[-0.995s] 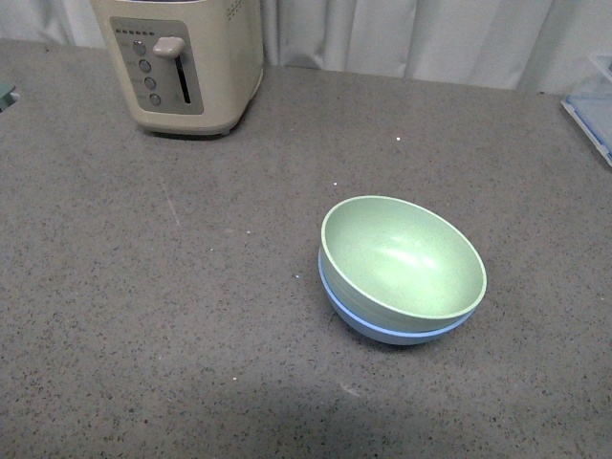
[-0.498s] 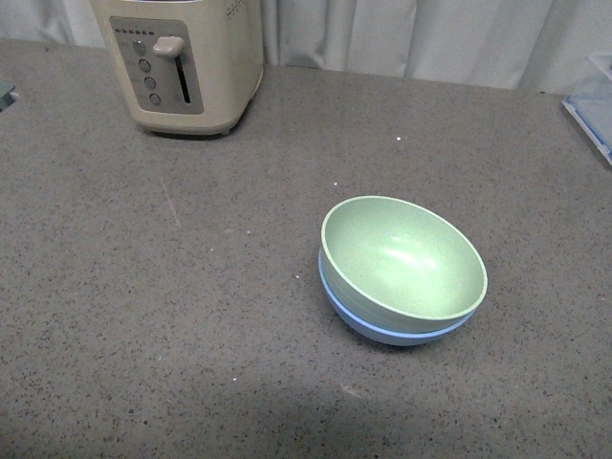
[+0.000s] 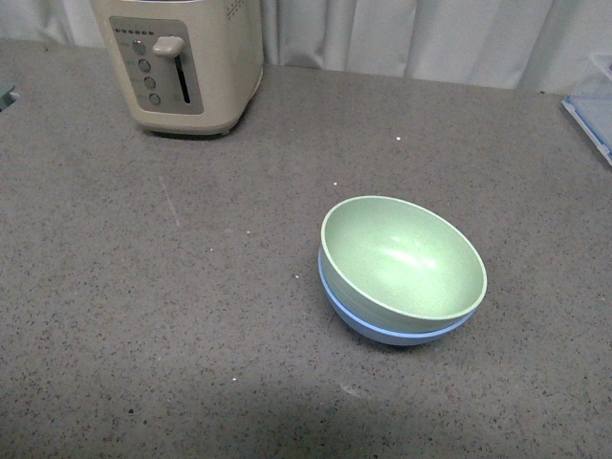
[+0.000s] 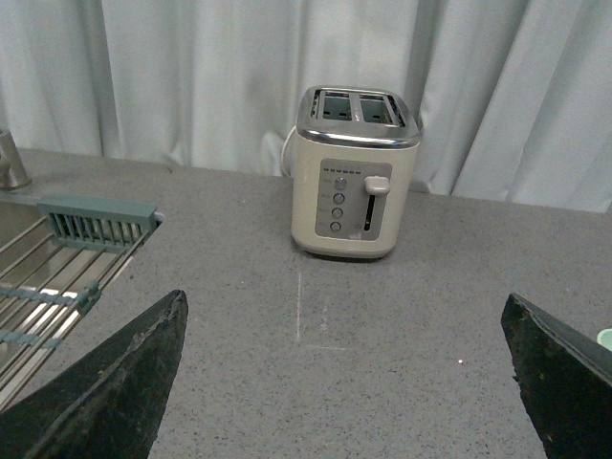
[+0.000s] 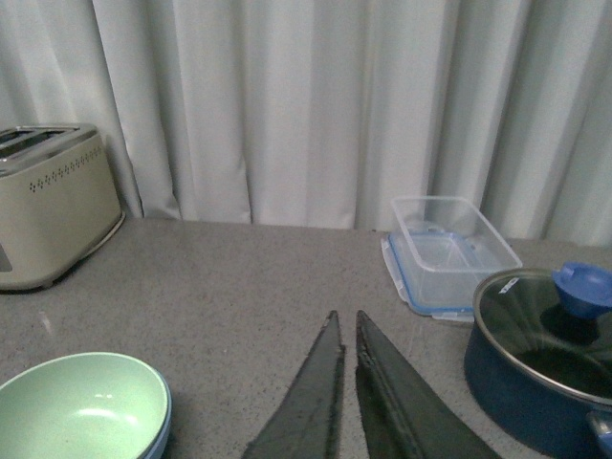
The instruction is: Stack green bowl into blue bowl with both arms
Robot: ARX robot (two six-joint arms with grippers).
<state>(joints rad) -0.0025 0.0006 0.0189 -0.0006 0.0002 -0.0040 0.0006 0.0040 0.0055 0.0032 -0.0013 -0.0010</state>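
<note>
toaster panel print too small, nothing legible

Soft even light, sharp, faint shadows

Grey speckled countertop under soft, even light. Pale pleated curtains along the back. Cream toaster standing against them. Sink rack set into the counter off to one side. Clear plastic container beside a dark blue lidded pot.
</note>
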